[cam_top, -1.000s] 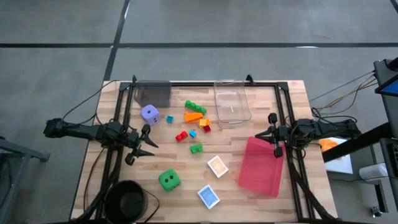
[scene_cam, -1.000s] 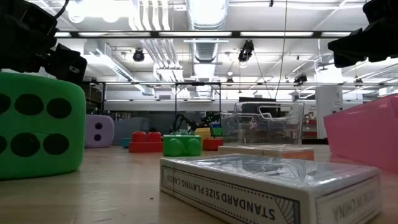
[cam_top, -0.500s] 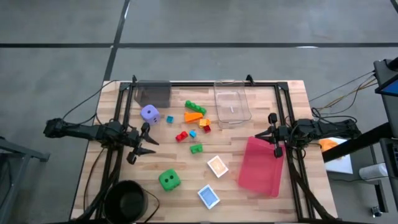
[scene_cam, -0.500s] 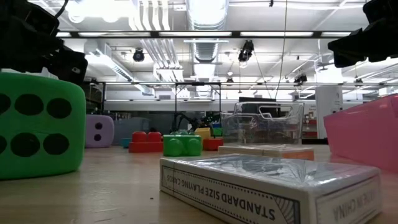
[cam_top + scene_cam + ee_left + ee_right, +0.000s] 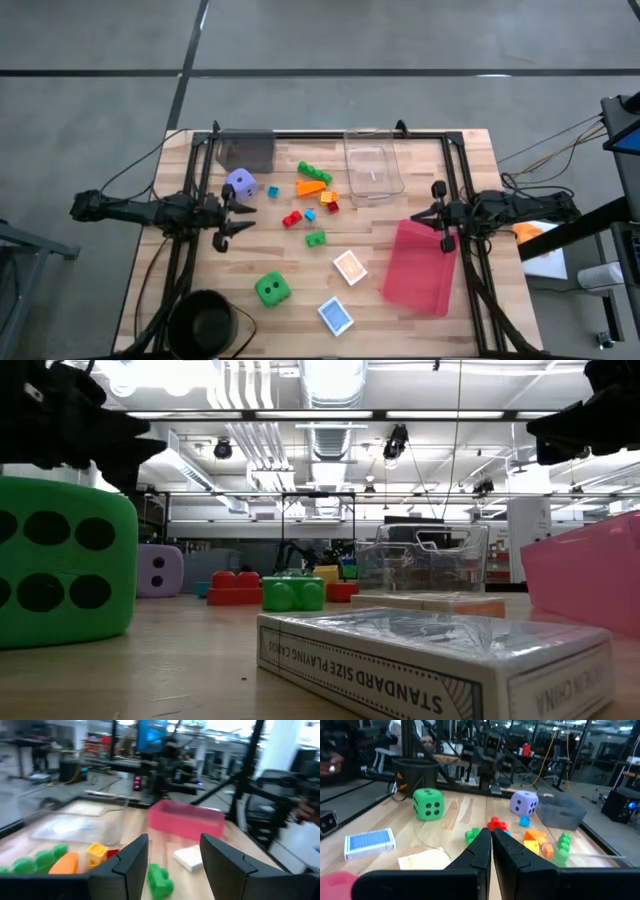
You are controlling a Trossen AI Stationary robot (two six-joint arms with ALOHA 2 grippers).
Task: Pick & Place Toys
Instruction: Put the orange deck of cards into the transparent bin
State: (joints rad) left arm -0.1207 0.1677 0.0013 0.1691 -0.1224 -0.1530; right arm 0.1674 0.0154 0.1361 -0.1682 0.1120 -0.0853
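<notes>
- None of the toys has been moved into a container as far as I can see: the pink tray (image 5: 420, 268) and the clear plastic box (image 5: 373, 170) both look bare, so I judge the whole job is ahead of me.
- My left gripper (image 5: 226, 215) hangs over the table's left side with its fingers spread apart and nothing between them.
- The purple die (image 5: 240, 182) sits just beyond that gripper, toward the far edge; the green die (image 5: 271, 289) lies nearer the front edge, clearly apart from it.
- The small bricks cluster mid-table: a green brick (image 5: 314, 172), an orange brick (image 5: 312, 187), a red brick (image 5: 292, 218) and another green brick (image 5: 316, 238), all to the gripper's right.
- The orange-white packet (image 5: 349, 267) and the blue-white packet (image 5: 335, 316) lie flat between the green die and the tray.
- My right gripper (image 5: 441, 219) waits at the table's right side, by the tray's far end, fingers pressed together and empty.
</notes>
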